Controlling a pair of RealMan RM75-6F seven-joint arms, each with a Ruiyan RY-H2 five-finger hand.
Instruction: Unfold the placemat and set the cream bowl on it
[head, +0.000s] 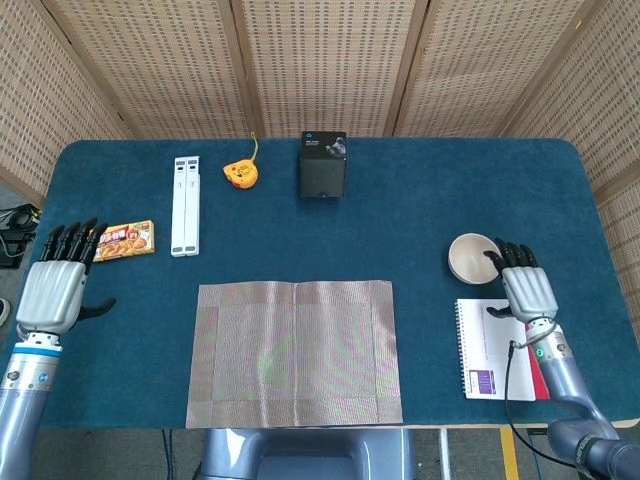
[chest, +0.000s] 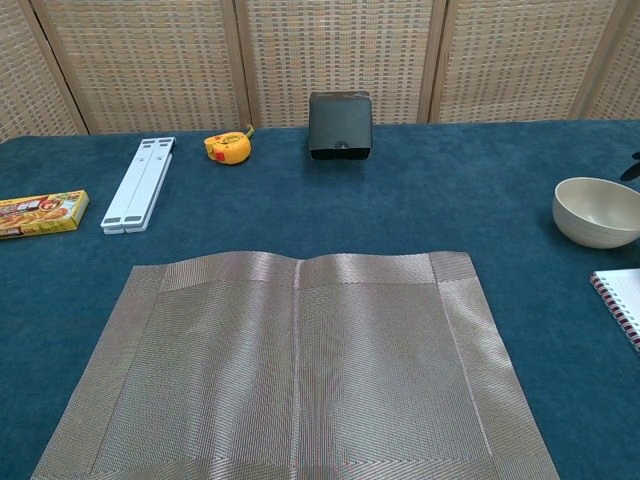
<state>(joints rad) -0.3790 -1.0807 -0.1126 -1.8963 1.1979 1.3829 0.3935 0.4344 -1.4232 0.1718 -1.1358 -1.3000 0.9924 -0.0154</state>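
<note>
Placemat (head: 295, 352) lies flat. Right robot hand (head: 524, 290), open and empty, sits just beside cream bowl (head: 473, 257): cup the rim, lift straight. Left robot hand (head: 56, 290) open, idle.

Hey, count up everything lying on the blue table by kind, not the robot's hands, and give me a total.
Placemat: 1
Cream bowl: 1
Spiral notebook: 1
Black box: 1
Yellow tape measure: 1
White folding stand: 1
Yellow food box: 1
Total: 7
</note>
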